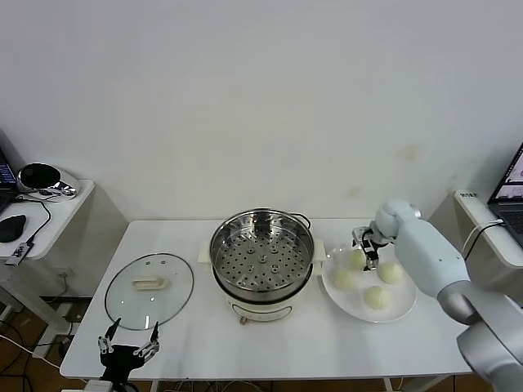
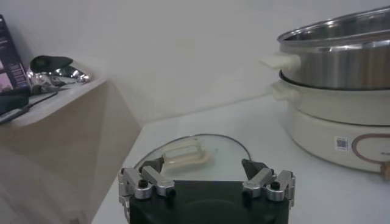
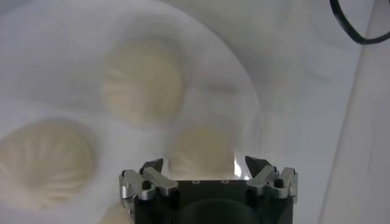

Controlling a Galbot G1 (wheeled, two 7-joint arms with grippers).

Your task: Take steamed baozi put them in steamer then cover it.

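Several cream-white steamed baozi lie on a white plate at the right of the table. My right gripper hangs open just over the rear baozi. In the right wrist view this baozi sits between the spread fingertips of the right gripper, which do not touch it. Three other baozi lie beside it. The steel steamer stands uncovered at mid-table and its perforated tray is bare. Its glass lid lies flat to the left. My left gripper is parked open at the near left edge, in front of the lid.
A side table with a mouse and black gear stands to the left. To the right a shelf carries a laptop. A black cable lies behind the steamer. The steamer's cream base and handles rise to the right of the left gripper.
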